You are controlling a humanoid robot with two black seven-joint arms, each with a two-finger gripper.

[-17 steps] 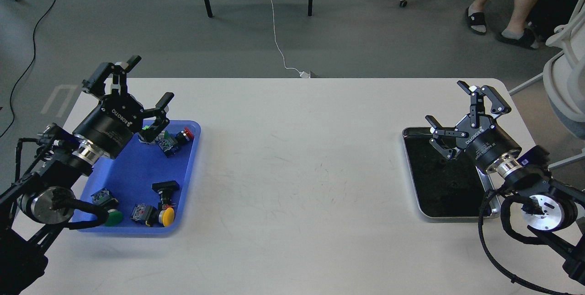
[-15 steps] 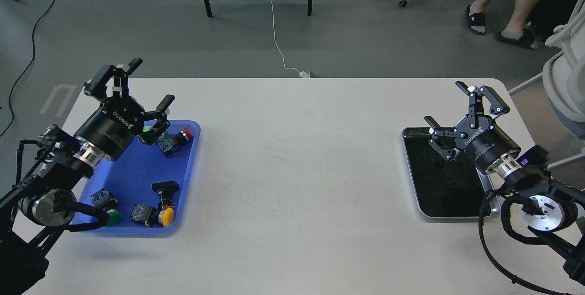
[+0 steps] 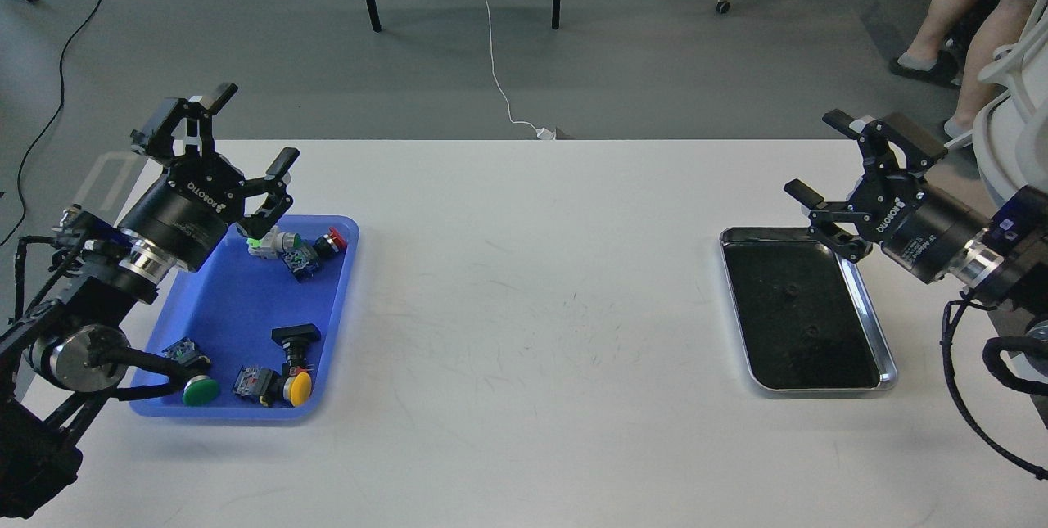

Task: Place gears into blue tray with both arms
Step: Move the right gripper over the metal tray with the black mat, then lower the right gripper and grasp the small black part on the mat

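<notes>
Both grippers, left (image 3: pixel 246 128) and right (image 3: pixel 823 158), are hanging wide open and empty; nothing is lying on the silver tray (image 3: pixel 883 348).

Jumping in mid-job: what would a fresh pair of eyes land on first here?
The blue tray at the table's left, scattered with coloured push-button switches. Opposite, at the right, the silver tray with nothing on its black liner. Both grippers, left and right, are open and hold nothing.
</notes>
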